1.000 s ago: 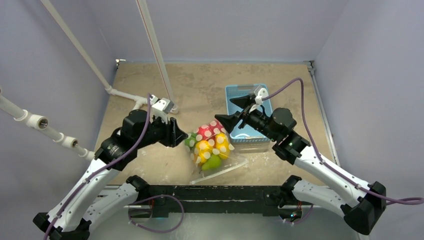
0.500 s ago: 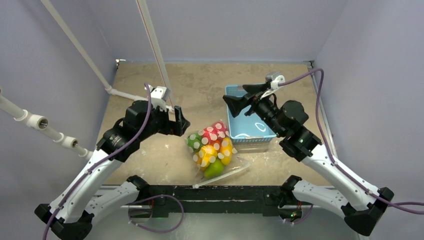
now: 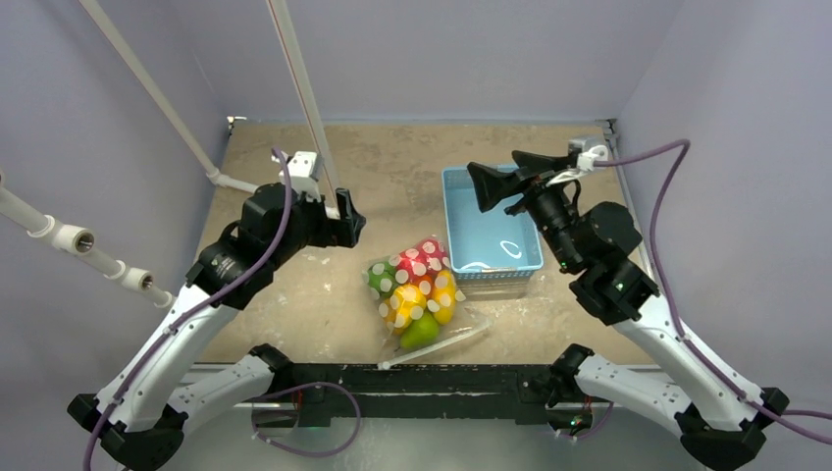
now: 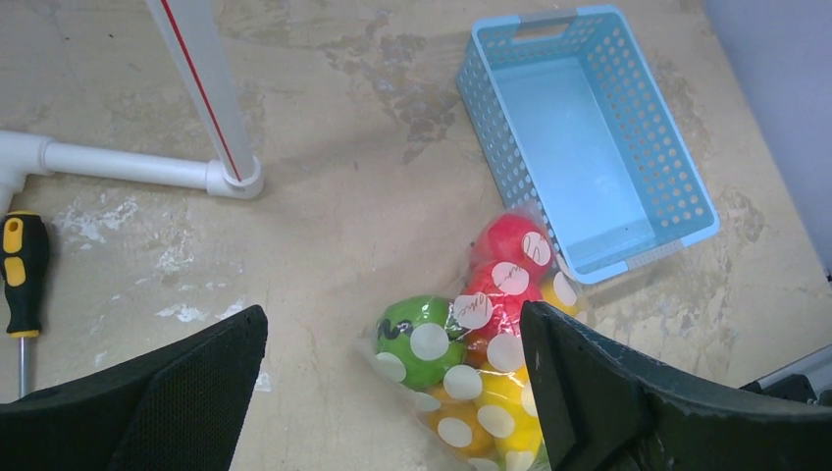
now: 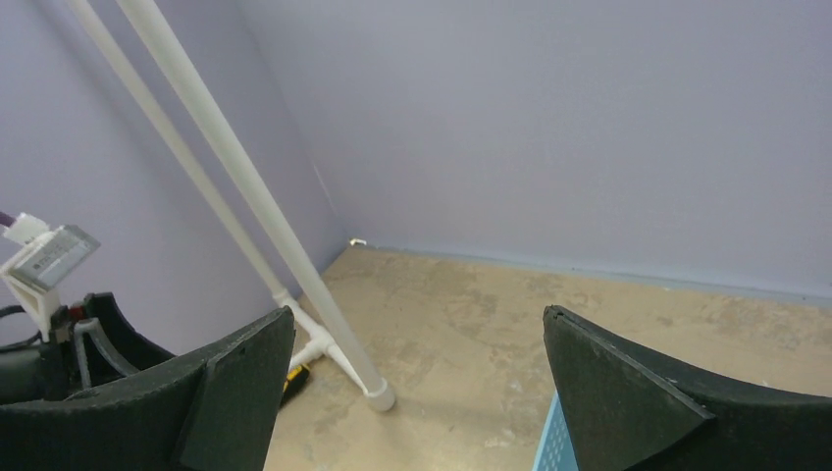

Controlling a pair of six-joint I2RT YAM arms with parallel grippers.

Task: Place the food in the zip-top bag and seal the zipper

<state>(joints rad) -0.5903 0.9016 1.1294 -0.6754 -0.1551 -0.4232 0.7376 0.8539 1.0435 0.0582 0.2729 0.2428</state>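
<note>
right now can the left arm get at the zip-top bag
Probably yes. The left tool hangs open up-left of the zip-top bag, with bare table between them; the basket sits on the bag's other side.

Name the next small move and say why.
Probably keep drawing the right pincer up and away from the bag. The food lies inside the zip-top bag, the basket holds nothing, the left pincer and the right one hang open off the bag, and the pictures do not show whether the strip is shut.
</note>
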